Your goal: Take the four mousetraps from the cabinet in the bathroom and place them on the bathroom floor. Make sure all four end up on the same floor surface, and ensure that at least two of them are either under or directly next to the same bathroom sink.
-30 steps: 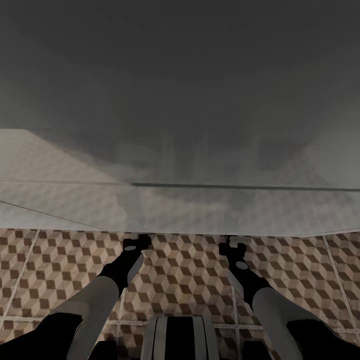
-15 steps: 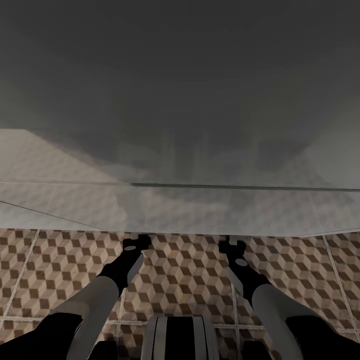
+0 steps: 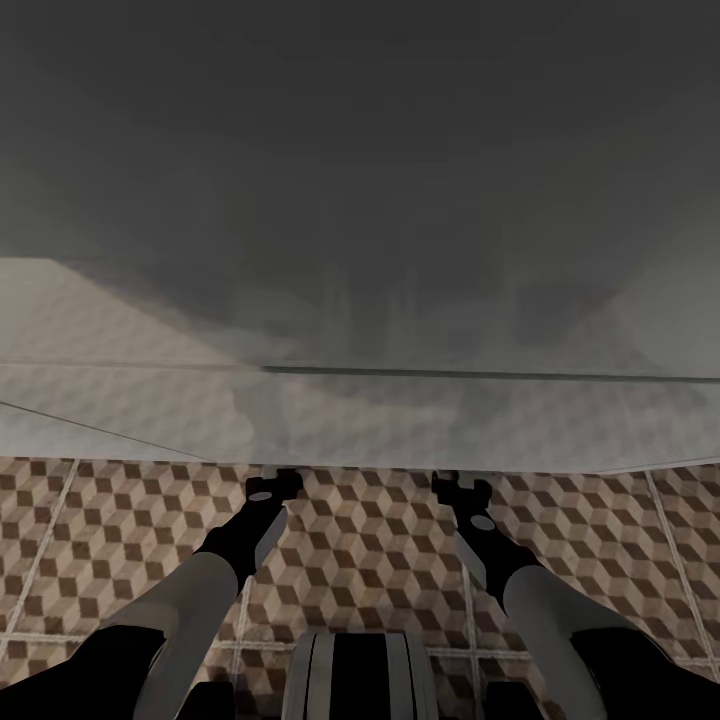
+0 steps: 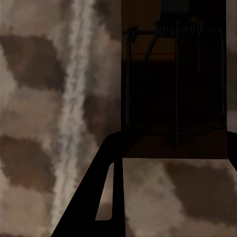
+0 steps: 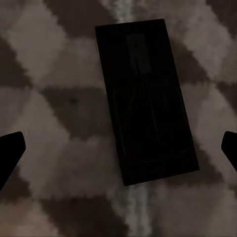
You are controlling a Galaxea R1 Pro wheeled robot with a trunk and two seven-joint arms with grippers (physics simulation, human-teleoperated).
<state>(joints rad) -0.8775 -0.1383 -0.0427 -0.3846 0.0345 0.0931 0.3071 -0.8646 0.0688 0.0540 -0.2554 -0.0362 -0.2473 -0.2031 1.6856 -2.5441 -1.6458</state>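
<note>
Head view: large white vanity body [image 3: 360, 250] across the upper field, its lower edge overhanging the bathroom floor [image 3: 360, 560] of brown, beige and white cube-pattern tiles with pale grout. Both arms reaching forward and down, wrists at the vanity's lower edge.

Left tool [image 3: 275, 486]: at the vanity edge, fingertips hidden beneath it in the head view. In the left wrist view, one dark finger [image 4: 98, 197] visible beside a mousetrap [image 4: 175, 84]; dark-brown slab with grey wire spring and bar, seen close, over the tiled floor. Whether held or merely lying ahead of the tool: cannot tell. Jaw state: cannot tell.

Right tool [image 3: 460, 488]: likewise at the vanity edge. In the right wrist view, both fingertips [image 5: 10, 153] far apart at opposite borders, jaws spread wide, nothing between them touched. Second mousetrap [image 5: 145, 101] lying flat on the floor tiles, across a grout line, slightly askew, apart from both fingertips.

Robot base [image 3: 358, 675]: dark and grey, at the lower centre of the head view.
</note>
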